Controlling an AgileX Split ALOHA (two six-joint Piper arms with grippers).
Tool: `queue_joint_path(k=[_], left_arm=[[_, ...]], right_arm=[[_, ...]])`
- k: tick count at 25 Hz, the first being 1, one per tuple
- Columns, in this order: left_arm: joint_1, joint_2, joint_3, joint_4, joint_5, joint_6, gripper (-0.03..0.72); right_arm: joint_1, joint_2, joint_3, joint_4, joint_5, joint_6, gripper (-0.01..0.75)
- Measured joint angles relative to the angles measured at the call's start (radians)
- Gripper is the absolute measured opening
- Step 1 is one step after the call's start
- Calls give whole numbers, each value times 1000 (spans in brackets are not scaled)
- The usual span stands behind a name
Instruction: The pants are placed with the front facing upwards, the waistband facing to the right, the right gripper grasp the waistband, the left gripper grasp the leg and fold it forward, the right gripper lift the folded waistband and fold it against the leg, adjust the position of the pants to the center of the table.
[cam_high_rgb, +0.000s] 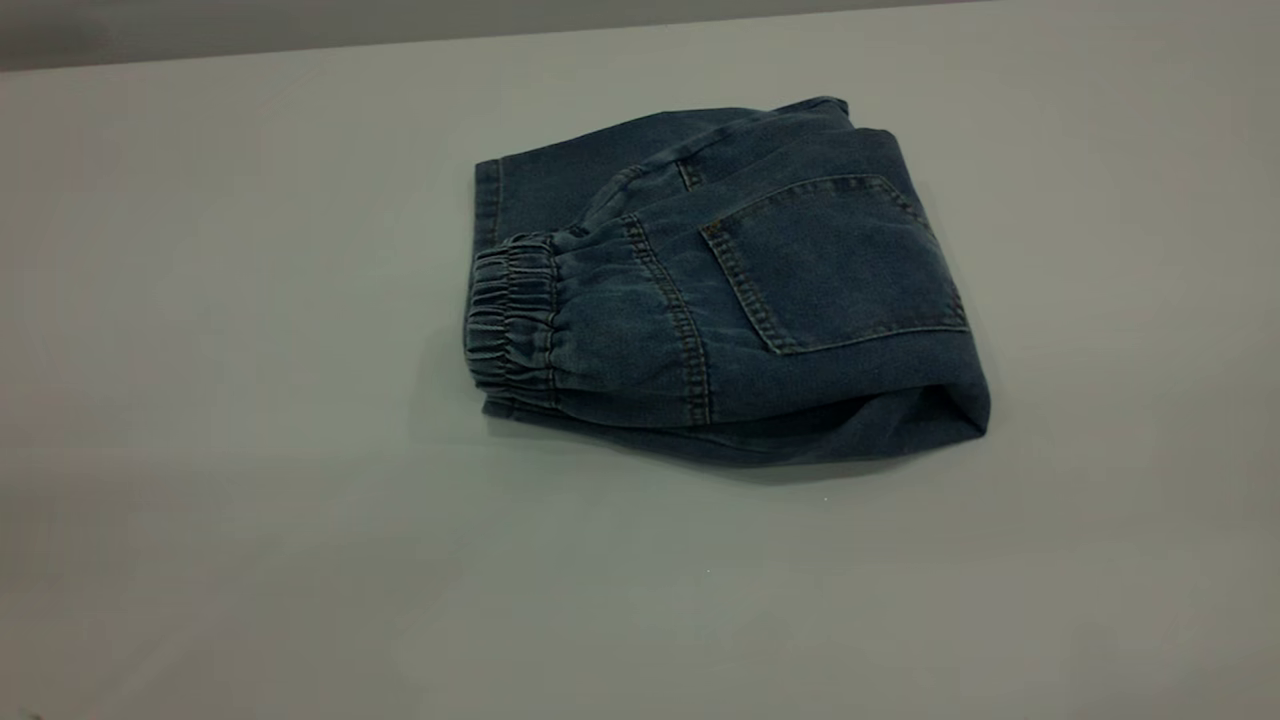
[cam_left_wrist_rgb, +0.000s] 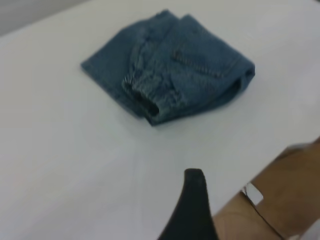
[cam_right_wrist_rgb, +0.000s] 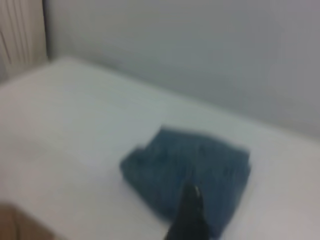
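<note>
Exterior view: pants (cam_high_rgb: 730, 290) lie folded mid-counter (cam_high_rgb: 250, 500), waistband (cam_high_rgb: 512, 318) atop the leg; likely only centring remains. Left gripper (cam_left_wrist_rgb: 192, 210) and right gripper (cam_right_wrist_rgb: 190, 215) hover apart; whether their fingers are open, I cannot tell.

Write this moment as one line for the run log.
pants: folded, waistband on top, back pocket up | table: pants slightly right of centre | left gripper: clear of pants | right gripper: clear of pants
</note>
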Motion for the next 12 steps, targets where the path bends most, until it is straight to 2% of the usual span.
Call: queue_joint_path(k=[7, 12], left_arm=[[0, -50, 141, -32, -50, 0, 557], [0, -50, 167, -31, -104, 0, 557]], right_arm=[[0, 0, 243, 7, -35, -46, 518], [0, 0, 341, 8, -81, -102, 518]])
